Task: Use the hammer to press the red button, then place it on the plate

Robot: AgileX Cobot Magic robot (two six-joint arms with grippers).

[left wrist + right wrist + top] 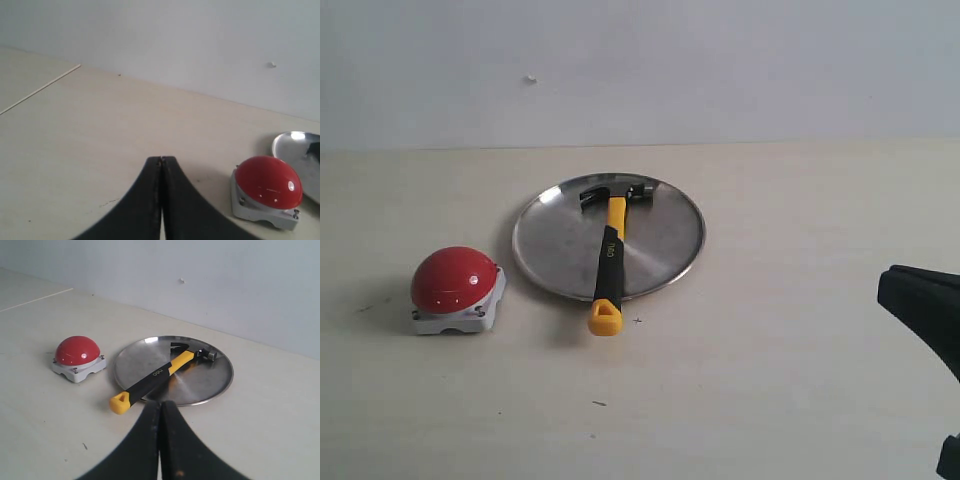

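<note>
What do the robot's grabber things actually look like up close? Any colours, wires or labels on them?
Both look alike: the left gripper and right gripper each have two smooth matte-black fingers, broad at the base and curving to slim tips. No cables, labels or markings show.

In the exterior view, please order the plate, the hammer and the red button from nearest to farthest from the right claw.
1. The plate: its right rim faces the right claw.
2. The hammer: across the plate's middle.
3. The red button: far left.
</note>
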